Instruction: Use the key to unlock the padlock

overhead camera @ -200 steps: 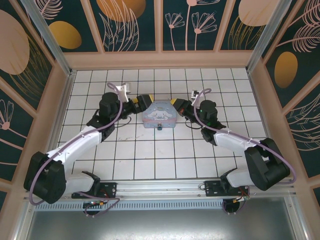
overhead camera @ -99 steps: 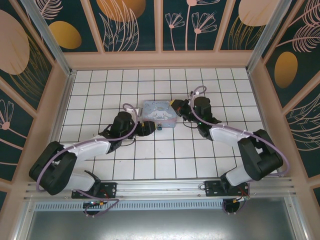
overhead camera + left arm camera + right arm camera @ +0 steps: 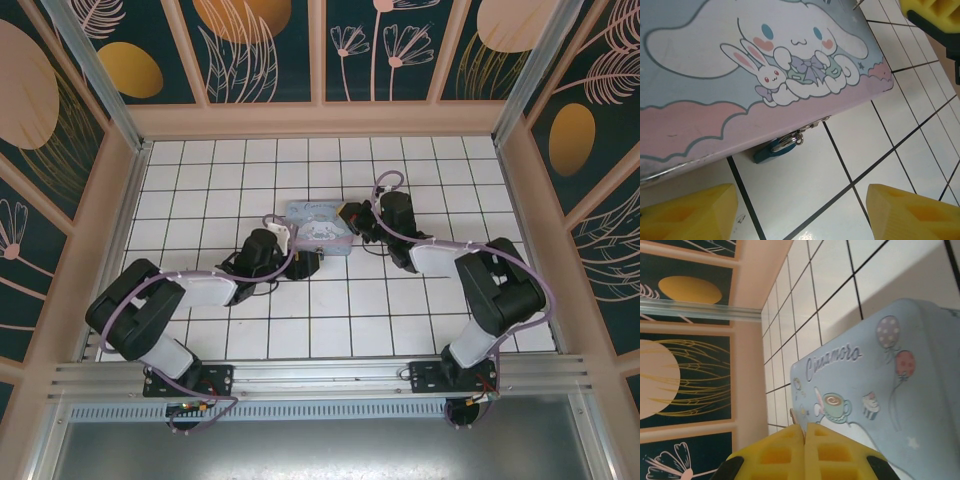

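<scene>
The padlock (image 3: 771, 151) is tiny and blue-bodied, and its silver shackle hooks through the clasp on the front edge of the cartoon tin box (image 3: 715, 80). It lies on the white tiles. My left gripper (image 3: 800, 217) stands open just in front of it, one yellow finger (image 3: 690, 212) on each side, with bare tile between them. My right gripper (image 3: 804, 432) is shut at the tin's right side. The key (image 3: 794, 416) shows as a thin brownish tip sticking out between its fingers. In the top view the left gripper (image 3: 303, 263) and right gripper (image 3: 351, 217) flank the tin (image 3: 318, 225).
The tin sits mid-floor on the white tiled surface (image 3: 300, 310). Beige walls with dark floral panels (image 3: 100, 230) enclose the floor on three sides. The right gripper's yellow finger (image 3: 932, 12) shows at the top right of the left wrist view.
My left arm has folded in, and its gripper has swung from the tin's left side to its front edge. The tin has not moved. The right gripper stays shut beside the tin.
</scene>
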Robot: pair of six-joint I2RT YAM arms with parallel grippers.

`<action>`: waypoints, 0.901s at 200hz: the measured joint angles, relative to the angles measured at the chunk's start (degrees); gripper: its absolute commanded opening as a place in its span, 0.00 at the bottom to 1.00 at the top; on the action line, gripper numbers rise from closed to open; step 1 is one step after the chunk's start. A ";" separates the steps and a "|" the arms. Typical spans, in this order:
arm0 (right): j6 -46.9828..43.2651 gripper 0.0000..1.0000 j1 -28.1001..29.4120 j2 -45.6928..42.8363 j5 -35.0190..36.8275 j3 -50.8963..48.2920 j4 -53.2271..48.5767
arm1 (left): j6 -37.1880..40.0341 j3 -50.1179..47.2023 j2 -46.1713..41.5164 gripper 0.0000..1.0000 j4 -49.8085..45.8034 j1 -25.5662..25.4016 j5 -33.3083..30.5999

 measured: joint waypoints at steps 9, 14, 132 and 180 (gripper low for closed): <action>0.17 0.00 -0.15 0.74 -0.15 0.00 0.33 | 0.20 0.00 0.92 0.69 0.83 -0.09 0.00; 0.33 0.00 -0.31 1.16 -0.28 0.00 0.52 | 0.24 0.00 1.44 0.69 1.33 -0.09 0.00; 2.10 0.00 -0.85 4.15 -1.36 0.02 3.26 | 0.37 0.28 11.61 0.66 13.70 -1.18 -0.66; 2.47 0.00 -0.85 4.31 -1.38 -0.15 4.70 | 0.42 1.55 13.90 0.65 16.15 -1.42 -1.03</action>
